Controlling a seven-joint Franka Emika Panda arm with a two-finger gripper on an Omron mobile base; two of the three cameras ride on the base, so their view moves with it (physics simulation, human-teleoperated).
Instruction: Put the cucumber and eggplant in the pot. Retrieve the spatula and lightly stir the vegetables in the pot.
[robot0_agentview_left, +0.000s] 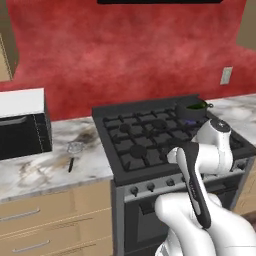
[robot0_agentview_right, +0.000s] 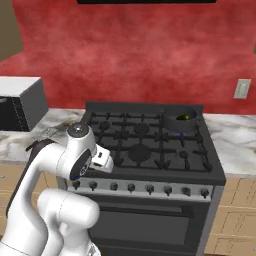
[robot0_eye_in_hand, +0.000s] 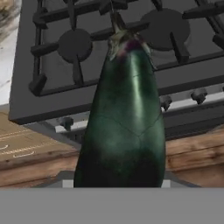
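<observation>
The stove (robot0_agentview_left: 165, 135), a black gas range set into a marbled counter (robot0_agentview_left: 45, 165) against a red wall (robot0_agentview_right: 130, 55), serves as the landmark. The pot (robot0_agentview_right: 179, 120) sits on the stove's rear burner on the side toward the wall outlet (robot0_agentview_right: 242, 88); a sliver of green, the cucumber (robot0_agentview_right: 185, 117), shows inside it above the rim, and the left base view gives the same green tip at the pot's rim. The eggplant (robot0_eye_in_hand: 124, 118), dark green-black and glossy with a purplish stem end, stands lengthwise in the hand view, its stem end pointing toward the stove's front burners and its lower end running out of the picture at the bottom, where the fingers would be; the hand's opening cannot be told, and whether it grips the eggplant is not directly visible. In that view the eggplant hangs over the stove's front edge and knob row (robot0_eye_in_hand: 183, 98). The spatula (robot0_agentview_left: 74, 152) lies on the counter just beside the stove, on the side toward the microwave (robot0_agentview_left: 22, 125), its pale blade toward the wall and its dark handle toward the counter's front edge.
</observation>
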